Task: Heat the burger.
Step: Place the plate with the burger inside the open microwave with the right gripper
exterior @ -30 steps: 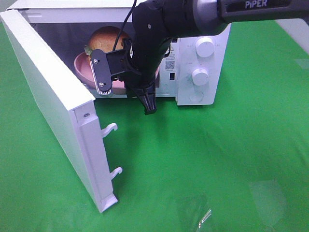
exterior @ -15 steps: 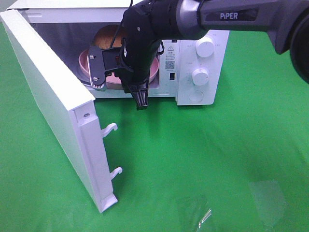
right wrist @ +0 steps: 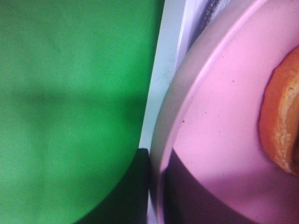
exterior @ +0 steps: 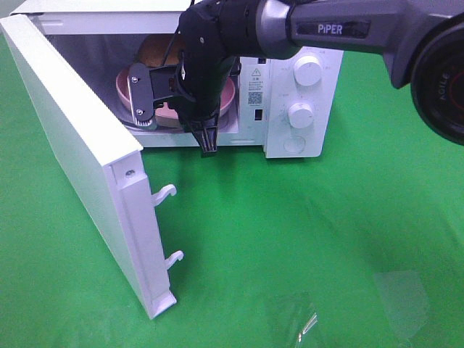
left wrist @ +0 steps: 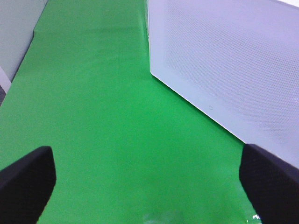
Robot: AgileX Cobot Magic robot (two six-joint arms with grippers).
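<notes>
1 burger (exterior: 156,50) — golden-brown (half hidden).

Your dark grey right arm (exterior: 341,29) carries white "PiPER" lettering, a thin black cable (exterior: 176,43) and a dark finger plate (exterior: 140,94) with 2 screws.

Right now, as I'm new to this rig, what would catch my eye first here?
The white microwave stands at the back of the green cloth, its door swung wide open. A black arm reaches across its mouth from the right, its pincer at the rim of a pink plate carrying the burger inside.
</notes>
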